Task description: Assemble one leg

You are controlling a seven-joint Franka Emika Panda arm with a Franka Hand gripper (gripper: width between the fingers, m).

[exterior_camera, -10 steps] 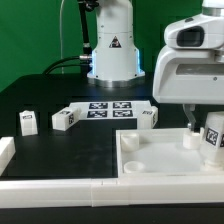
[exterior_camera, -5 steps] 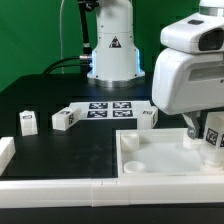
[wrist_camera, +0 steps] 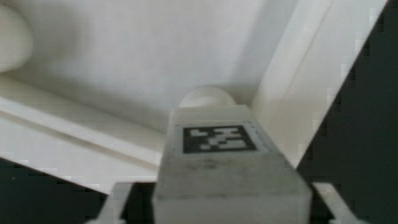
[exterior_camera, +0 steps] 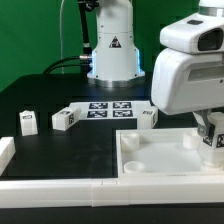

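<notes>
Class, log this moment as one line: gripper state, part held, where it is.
gripper: shut on leg | leg: upright, at corner of tray-like piece, exterior view's right | seated: cannot tell

Your table [exterior_camera: 50,95] is black. The marker board [exterior_camera: 108,108] lies flat on it, in front of the arm's base [exterior_camera: 112,62]. Three loose legs rest on the table:

- The left leg [exterior_camera: 28,123] is well toward the exterior view's left.
- The middle leg [exterior_camera: 65,119] is just beside the board's left end.
- The right leg [exterior_camera: 147,117] is at the board's right end.

The large white tray [exterior_camera: 160,158] sits nearer the camera on the exterior view's right. A white rail [exterior_camera: 60,186] runs along the front.
</notes>
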